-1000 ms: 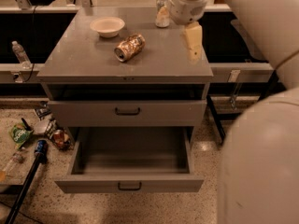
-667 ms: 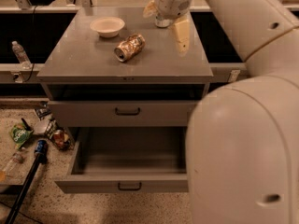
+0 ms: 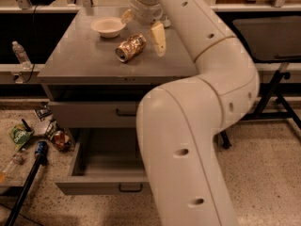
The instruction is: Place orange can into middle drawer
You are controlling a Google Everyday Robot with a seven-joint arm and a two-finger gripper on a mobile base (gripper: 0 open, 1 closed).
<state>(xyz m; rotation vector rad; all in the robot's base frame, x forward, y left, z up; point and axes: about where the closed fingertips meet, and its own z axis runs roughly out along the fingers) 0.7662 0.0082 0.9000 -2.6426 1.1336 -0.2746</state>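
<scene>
Grey cabinet top point(image 3: 84, 55); gripper point(image 3: 142, 28) beside orange can point(image 3: 130, 47).

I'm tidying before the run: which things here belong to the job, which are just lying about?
Job: orange can, on its side on the cabinet top; middle drawer, open; gripper, fingers apart over the can.
Lying about: white bowl beside the can; water bottle; green packet on the floor.

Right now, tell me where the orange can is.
The orange can lies on its side on the cabinet top, front-right of the white bowl, the open gripper close beside it.
</scene>
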